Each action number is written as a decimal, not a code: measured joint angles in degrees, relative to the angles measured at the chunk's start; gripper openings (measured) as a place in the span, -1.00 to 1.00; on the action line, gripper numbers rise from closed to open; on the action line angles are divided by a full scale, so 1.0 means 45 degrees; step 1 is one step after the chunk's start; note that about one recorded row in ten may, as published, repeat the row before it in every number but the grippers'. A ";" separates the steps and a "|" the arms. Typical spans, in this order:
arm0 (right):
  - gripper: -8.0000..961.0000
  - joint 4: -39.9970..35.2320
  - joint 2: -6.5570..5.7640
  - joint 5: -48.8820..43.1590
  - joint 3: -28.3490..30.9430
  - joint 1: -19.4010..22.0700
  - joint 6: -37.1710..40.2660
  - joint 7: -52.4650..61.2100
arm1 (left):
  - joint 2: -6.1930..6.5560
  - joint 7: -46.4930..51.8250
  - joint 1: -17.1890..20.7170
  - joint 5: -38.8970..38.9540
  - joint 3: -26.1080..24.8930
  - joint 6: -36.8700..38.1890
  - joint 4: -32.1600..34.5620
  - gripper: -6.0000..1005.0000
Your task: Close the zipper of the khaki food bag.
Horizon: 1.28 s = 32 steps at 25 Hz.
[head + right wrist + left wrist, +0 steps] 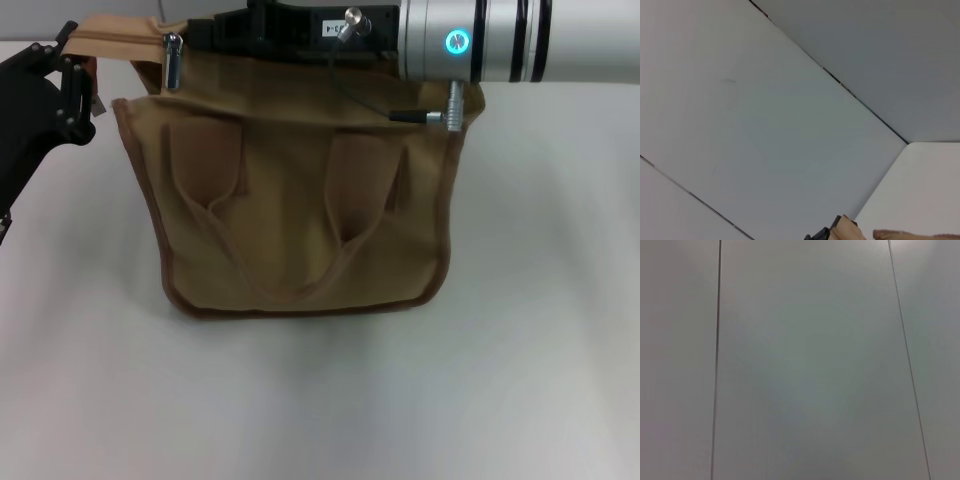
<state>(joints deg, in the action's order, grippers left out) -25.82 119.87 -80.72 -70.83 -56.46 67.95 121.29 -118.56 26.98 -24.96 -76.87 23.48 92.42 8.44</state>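
The khaki food bag [300, 220] stands upright in the middle of the white table, one looped handle hanging down its front. The zipper [120, 38] runs along its top edge, and its silver pull tab [172, 60] hangs near the bag's left end. My left gripper [72, 45] is at the bag's upper left corner, shut on the end of the zipper tape. My right gripper [205, 35] reaches in from the right over the bag's top, its tip just beside the pull tab. A strip of the bag [855, 232] shows in the right wrist view.
The white table [320, 400] spreads in front of the bag and to both sides. My right arm's silver forearm [480, 40] lies across the bag's top right. The left wrist view shows only grey wall panels [810, 360].
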 joint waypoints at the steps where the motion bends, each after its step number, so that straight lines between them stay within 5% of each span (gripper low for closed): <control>1: -0.86 -0.0003 -0.0003 0.0002 -0.0002 0.0033 0.0011 -0.0058 | 0.0000 0.0000 0.0000 0.0001 -0.0002 -0.0005 0.0000 -0.95; 5: -0.99 -0.0018 -0.0011 0.0009 0.0053 0.0118 0.0091 -0.0208 | 0.0001 0.0001 -0.0001 0.0027 -0.0005 -0.0012 0.0011 -0.95; 18: -0.89 0.0019 -0.0034 0.0007 0.0011 -0.0199 0.0124 -0.0012 | -0.0009 0.0000 -0.0060 0.0038 0.0036 0.0067 -0.0017 -0.95; 24: -0.50 0.0132 -0.0023 -0.0025 -0.0175 -0.0540 -0.0082 -0.0007 | -0.0017 0.0000 -0.0114 0.0039 0.0080 0.0080 -0.0026 -0.95; 32: -0.26 0.0691 0.0004 -0.0024 -0.0553 -0.1285 -0.0884 0.0337 | -0.0044 0.0059 -0.0146 -0.0002 0.0096 0.0302 -0.0040 -0.95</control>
<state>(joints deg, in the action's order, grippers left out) -22.71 119.88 -80.83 -73.31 -62.25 63.97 122.81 -118.76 27.25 -25.62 -76.88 23.91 93.78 8.26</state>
